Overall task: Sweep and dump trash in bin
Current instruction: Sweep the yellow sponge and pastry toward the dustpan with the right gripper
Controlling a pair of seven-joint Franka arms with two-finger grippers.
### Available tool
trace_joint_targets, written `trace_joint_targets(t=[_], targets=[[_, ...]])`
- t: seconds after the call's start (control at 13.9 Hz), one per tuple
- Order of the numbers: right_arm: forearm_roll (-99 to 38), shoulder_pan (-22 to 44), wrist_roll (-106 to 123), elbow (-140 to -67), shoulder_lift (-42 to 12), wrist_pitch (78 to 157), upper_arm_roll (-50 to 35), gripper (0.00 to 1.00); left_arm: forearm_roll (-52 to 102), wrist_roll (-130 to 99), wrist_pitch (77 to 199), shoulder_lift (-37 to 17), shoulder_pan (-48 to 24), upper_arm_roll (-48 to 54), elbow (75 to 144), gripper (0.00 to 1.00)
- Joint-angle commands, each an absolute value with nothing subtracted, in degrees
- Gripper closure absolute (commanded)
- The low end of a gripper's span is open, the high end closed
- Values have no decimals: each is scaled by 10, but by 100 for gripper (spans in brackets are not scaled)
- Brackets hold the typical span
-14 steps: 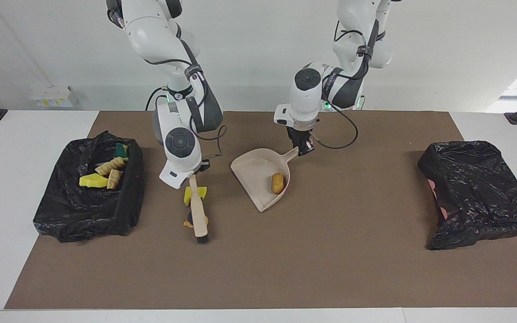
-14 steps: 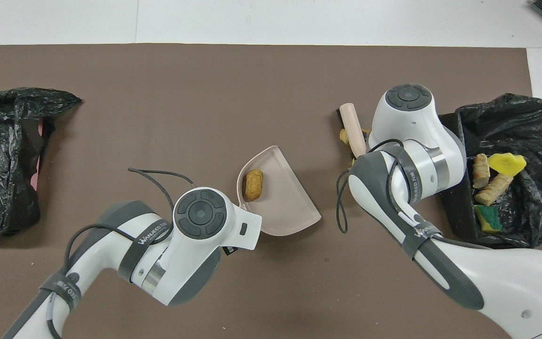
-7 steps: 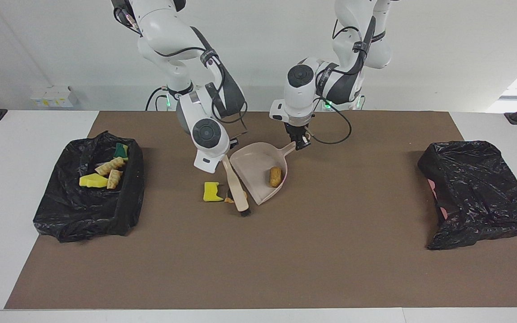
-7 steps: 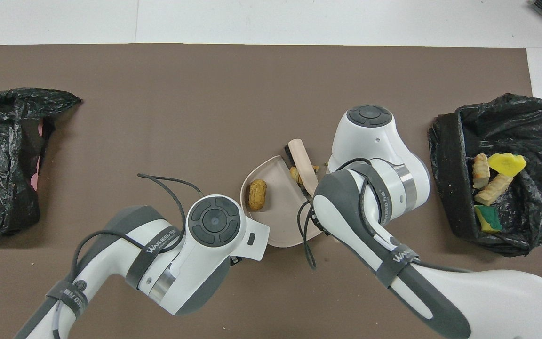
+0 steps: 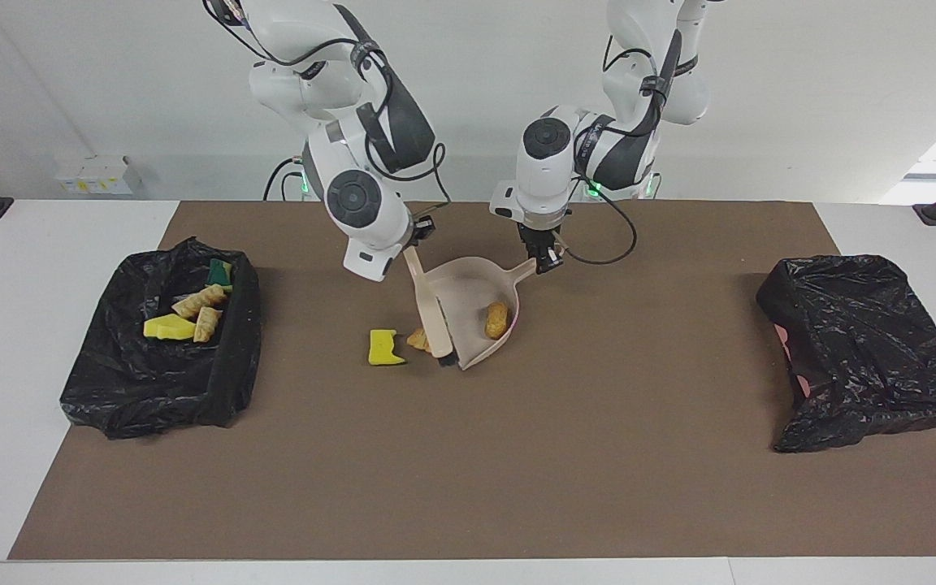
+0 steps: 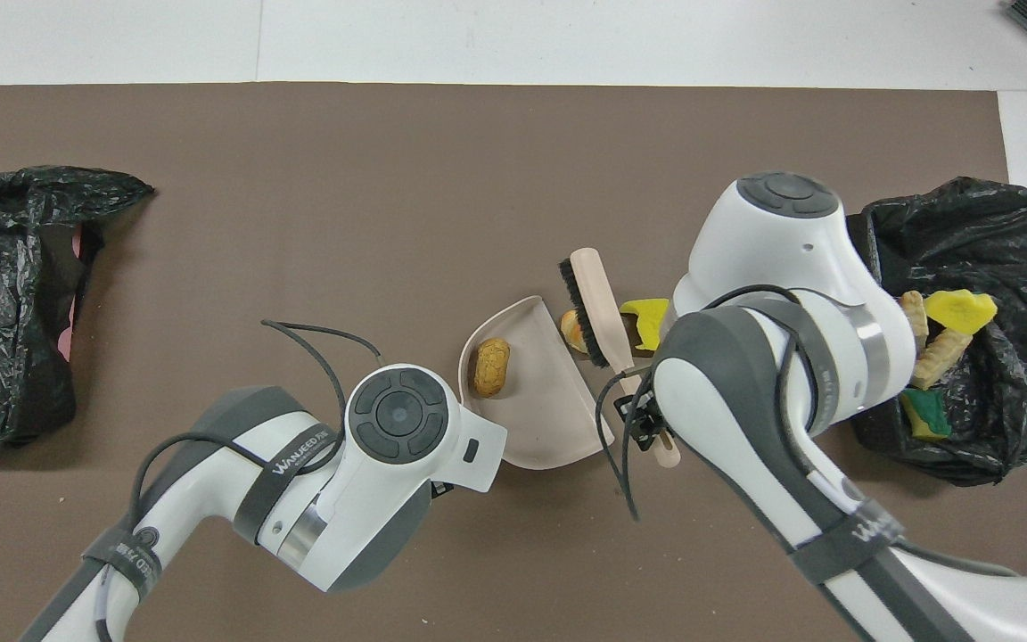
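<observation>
Brown mat (image 5: 517,455) covers white table. Facing view: left gripper (image 5: 548,262) clamped on dustpan (image 5: 468,309) handle, brown scrap (image 5: 497,319) inside pan; right gripper (image 5: 418,236) clamped on brush (image 5: 429,313) handle, bristles at pan mouth; tan scrap (image 5: 417,339) and yellow sponge (image 5: 385,348) just beside brush, toward right arm's end; more scraps in black-lined bin (image 5: 161,382)

Overhead view: brush (image 6: 596,303) between dustpan (image 6: 542,419) and yellow sponge (image 6: 644,318); second black bag (image 6: 5,294) at left arm's end
</observation>
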State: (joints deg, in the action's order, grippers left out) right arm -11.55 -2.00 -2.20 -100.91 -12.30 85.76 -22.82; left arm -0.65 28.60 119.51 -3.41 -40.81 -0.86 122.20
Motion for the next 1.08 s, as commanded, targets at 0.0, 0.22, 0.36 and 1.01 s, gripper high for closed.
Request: trace_joint_targets(t=[0.0,0.22,0.36,1.01], targets=[[-109,-33,-10,-997,-120,851,-226,100,-4,300,1210,-35,-408,-11,1223,100],[1,-44,-11,-1005,-120,889,-225,100,-4,301,1211,-35,-405,-11,1223,100],[20,-75,-11,-1016,-121,904,-225,100,-4,302,1208,-35,-406,-11,1223,100],[61,-49,-15,-1057,-178,940,-230,100,-6,300,1173,-43,-403,-18,1207,100]])
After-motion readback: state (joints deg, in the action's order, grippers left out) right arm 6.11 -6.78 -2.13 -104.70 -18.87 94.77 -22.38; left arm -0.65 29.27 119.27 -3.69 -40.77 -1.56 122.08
